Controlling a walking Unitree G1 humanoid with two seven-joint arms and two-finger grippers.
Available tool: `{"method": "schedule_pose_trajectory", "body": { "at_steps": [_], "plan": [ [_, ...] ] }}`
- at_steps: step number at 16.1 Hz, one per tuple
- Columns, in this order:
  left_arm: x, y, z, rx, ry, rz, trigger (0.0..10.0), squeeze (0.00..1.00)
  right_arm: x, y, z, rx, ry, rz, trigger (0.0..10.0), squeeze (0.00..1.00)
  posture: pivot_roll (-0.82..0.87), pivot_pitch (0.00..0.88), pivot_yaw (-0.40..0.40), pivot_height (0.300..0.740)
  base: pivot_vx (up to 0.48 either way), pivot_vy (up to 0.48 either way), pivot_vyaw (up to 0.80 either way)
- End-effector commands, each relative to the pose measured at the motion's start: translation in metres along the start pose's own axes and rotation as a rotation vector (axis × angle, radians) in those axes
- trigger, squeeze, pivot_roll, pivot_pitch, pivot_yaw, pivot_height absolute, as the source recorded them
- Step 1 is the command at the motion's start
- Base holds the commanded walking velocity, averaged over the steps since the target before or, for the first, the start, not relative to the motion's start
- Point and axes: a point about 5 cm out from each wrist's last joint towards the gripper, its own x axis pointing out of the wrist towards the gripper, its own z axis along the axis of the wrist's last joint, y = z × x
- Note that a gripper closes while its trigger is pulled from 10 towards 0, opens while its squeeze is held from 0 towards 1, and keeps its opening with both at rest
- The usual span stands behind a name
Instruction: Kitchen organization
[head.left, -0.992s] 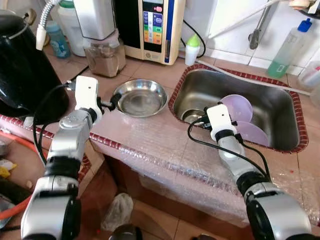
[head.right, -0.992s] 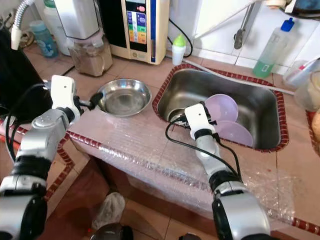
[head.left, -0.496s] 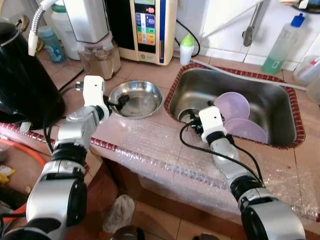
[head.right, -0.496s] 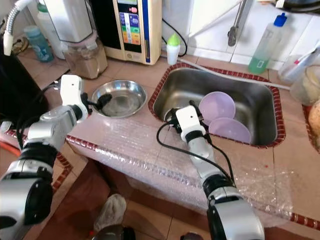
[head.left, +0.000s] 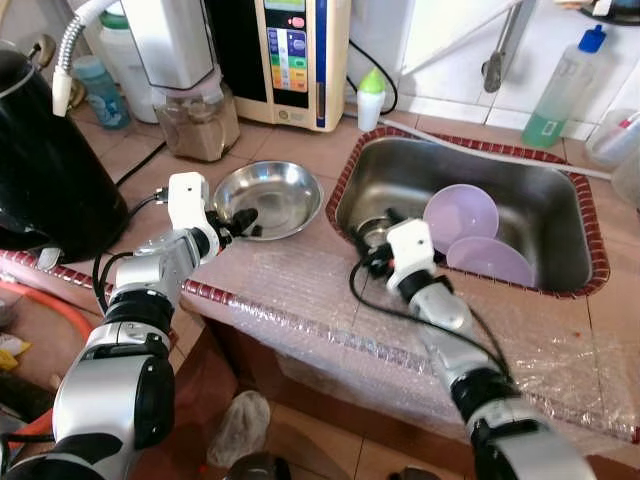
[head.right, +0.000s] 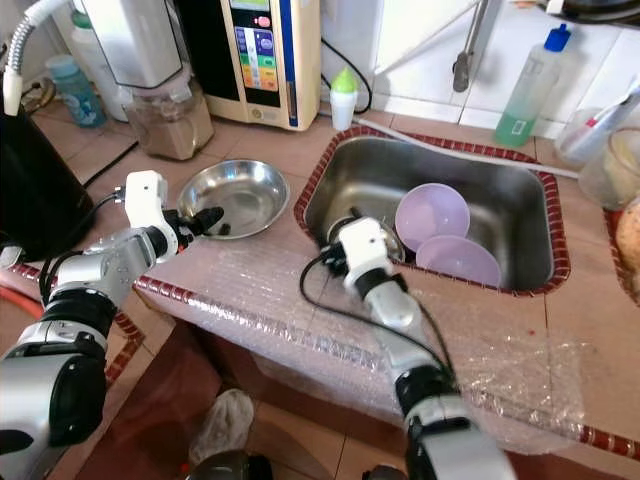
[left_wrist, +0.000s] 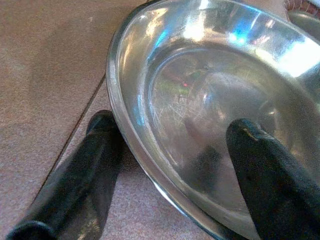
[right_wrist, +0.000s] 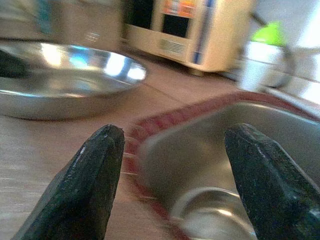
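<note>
A round steel bowl (head.left: 272, 192) sits on the tiled counter left of the sink (head.left: 560, 180). My left gripper (head.left: 243, 222) is open at the bowl's near-left rim, and in the left wrist view one finger (left_wrist: 85, 175) lies outside the rim while the other (left_wrist: 265, 175) is inside the bowl (left_wrist: 210, 90). Two lilac plates (head.left: 460, 212) lean and lie in the sink. My right gripper (head.left: 368, 252) is open at the sink's left edge, pointing toward the bowl (right_wrist: 60, 85), with nothing between its fingers (right_wrist: 95, 185).
A black kettle (head.left: 50, 170) stands at the left, and a blender jar (head.left: 195, 110) and a water appliance (head.left: 300, 55) stand behind the bowl. A green-capped bottle (head.left: 370, 98) and a soap bottle (head.left: 562, 88) line the back wall. Bubble wrap (head.left: 330, 300) covers the counter's front edge.
My right gripper has moved left from inside the sink to its left edge and turned toward the bowl. My left gripper has shifted along the bowl's rim to its near side.
</note>
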Motion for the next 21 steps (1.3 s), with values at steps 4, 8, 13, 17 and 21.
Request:
{"method": "schedule_pose_trajectory", "body": {
  "at_steps": [4, 8, 13, 17, 21],
  "plan": [
    [-0.003, 0.001, -0.005, 0.02, -0.016, -0.008, 0.0, 0.0, -0.008, 0.0, 0.005, 0.025, -0.001, 0.055, 10.0, 0.0, 0.04, 0.01, 0.078, 0.74, 0.0, 0.0, 0.0],
    [-0.006, 0.001, -0.019, 0.014, -0.008, -0.031, 0.0, 0.0, -0.018, 0.001, 0.001, 0.057, 0.032, 0.053, 10.0, 0.0, 0.04, 0.016, 0.071, 0.74, 0.0, 0.0, 0.0],
    [-0.009, -0.008, -0.028, 0.012, -0.02, -0.069, 0.0, 0.0, -0.022, -0.002, 0.011, 0.157, 0.029, 0.047, 10.0, 0.0, 0.04, 0.031, 0.048, 0.74, 0.0, 0.0, 0.0],
    [-0.01, -0.018, -0.033, -0.071, -0.04, -0.081, 0.0, 0.0, -0.022, -0.003, 0.016, 0.181, 0.032, 0.042, 10.0, 0.0, 0.04, 0.044, 0.043, 0.74, 0.0, 0.0, 0.0],
    [-0.009, -0.023, -0.027, -0.021, -0.09, -0.054, 0.0, 0.0, -0.019, -0.006, 0.024, 0.203, 0.011, 0.039, 10.0, 0.0, 0.04, 0.04, 0.044, 0.74, 0.0, 0.0, 0.0]
  ]
}}
